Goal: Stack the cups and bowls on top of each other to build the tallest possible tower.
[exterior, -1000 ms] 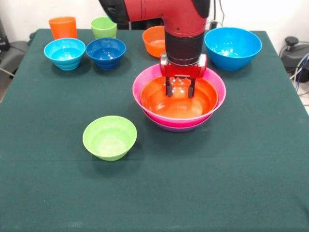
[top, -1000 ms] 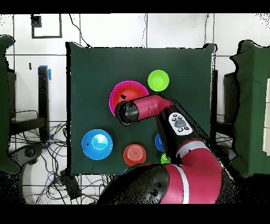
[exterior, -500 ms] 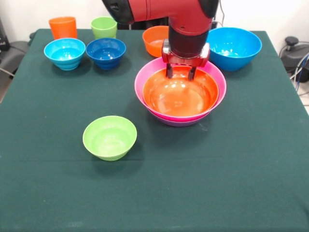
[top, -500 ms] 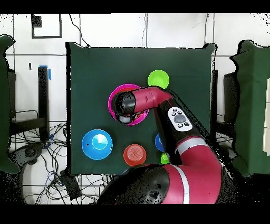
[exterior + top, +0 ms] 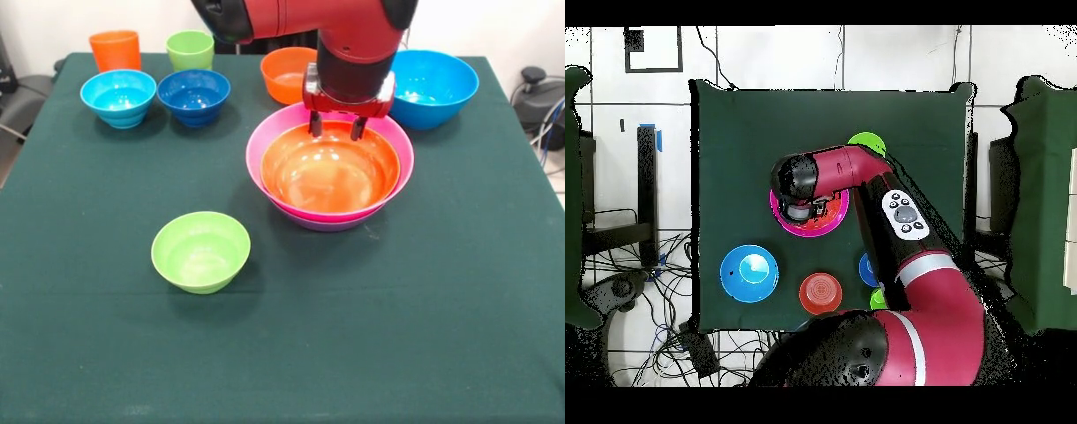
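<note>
From the front, my gripper (image 5: 334, 126) hangs over the far rim of the tower (image 5: 330, 170), fingers spread and holding nothing. The tower shows an orange bowl (image 5: 328, 168) nested in pink, purple beneath. The green bowl (image 5: 200, 251) sits well apart on the table (image 5: 424, 336).

From overhead, my arm (image 5: 865, 185) covers most of the tower (image 5: 790, 218); the blue bowl (image 5: 749, 272) lies apart.

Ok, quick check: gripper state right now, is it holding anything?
Gripper: open and empty, fingers apart above the far rim of the wide shallow glossy orange plastic bowl, touching nothing.
</note>
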